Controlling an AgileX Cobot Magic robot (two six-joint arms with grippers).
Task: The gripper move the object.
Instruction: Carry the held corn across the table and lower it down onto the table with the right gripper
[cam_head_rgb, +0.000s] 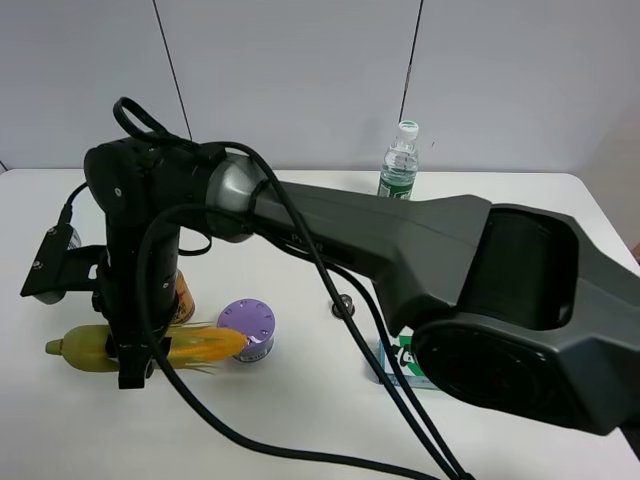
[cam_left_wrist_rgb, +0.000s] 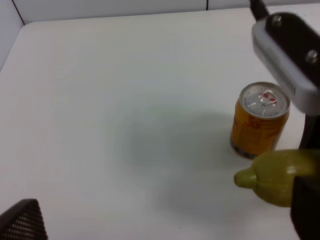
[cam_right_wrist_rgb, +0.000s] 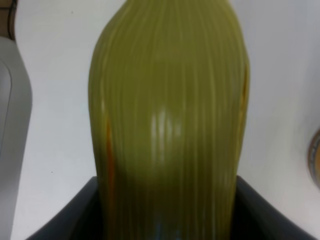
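The ear of corn (cam_head_rgb: 90, 349) is held crosswise above the table's front left, green husk to the left and yellow kernels (cam_head_rgb: 205, 345) to the right. My right gripper (cam_head_rgb: 134, 362) reaches across from the right and is shut on the corn's middle. In the right wrist view the husk (cam_right_wrist_rgb: 165, 125) fills the frame between the black jaws. The left wrist view shows the husk tip (cam_left_wrist_rgb: 272, 176) low over the table. Of my left gripper both black fingertips show, one at each side, with nothing in it.
An orange can (cam_head_rgb: 181, 298) stands right behind the corn and also shows in the left wrist view (cam_left_wrist_rgb: 260, 120). A purple-lidded jar (cam_head_rgb: 247, 326) touches the kernel end. A green toothpaste box (cam_head_rgb: 400, 360) lies half hidden under the arm. A water bottle (cam_head_rgb: 400, 162) stands at the back.
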